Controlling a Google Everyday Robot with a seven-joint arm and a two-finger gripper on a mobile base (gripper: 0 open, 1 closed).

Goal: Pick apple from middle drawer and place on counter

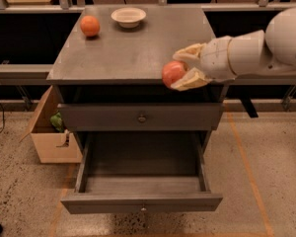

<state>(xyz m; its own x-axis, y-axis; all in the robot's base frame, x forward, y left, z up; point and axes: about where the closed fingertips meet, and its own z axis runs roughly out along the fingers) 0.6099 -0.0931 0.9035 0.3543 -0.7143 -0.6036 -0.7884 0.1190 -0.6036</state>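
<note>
My gripper [180,68] is shut on the red apple [173,73] and holds it at the front right edge of the counter [123,53], about a hand's width above its top. The white arm reaches in from the right. The middle drawer [140,184] stands pulled out below, and nothing shows inside it. Its front has a small central knob.
An orange round fruit [90,25] and a white bowl [129,17] sit at the back of the counter. A shut drawer front with a dark knob [142,117] is above the open drawer. A cardboard box [52,132] stands on the floor at the left.
</note>
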